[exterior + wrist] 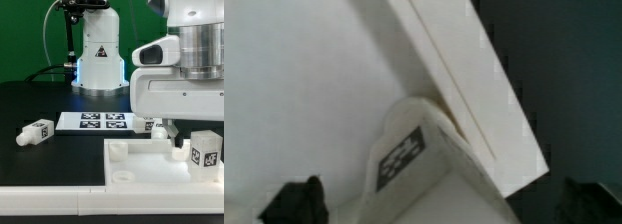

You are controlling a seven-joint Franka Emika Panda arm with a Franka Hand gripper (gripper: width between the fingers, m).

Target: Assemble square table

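Observation:
The white square tabletop [135, 165] lies tray-side up at the front; its flat face and raised rim [464, 80] fill the wrist view. My gripper [172, 133] hangs over its far right part. In the wrist view the gripper [438, 208] is open, with a dark fingertip [299, 200] on either side of a white tagged leg [411, 160] that stands next to the rim, with a gap on both sides. That same tagged leg [207, 150] stands at the tabletop's right side. A second leg [38, 131] lies on the black table at the exterior view's left. A third [155, 126] sits behind the tabletop.
The marker board [100, 121] lies flat behind the tabletop. The robot's white base [98, 55] stands at the back centre. A white strip runs along the front.

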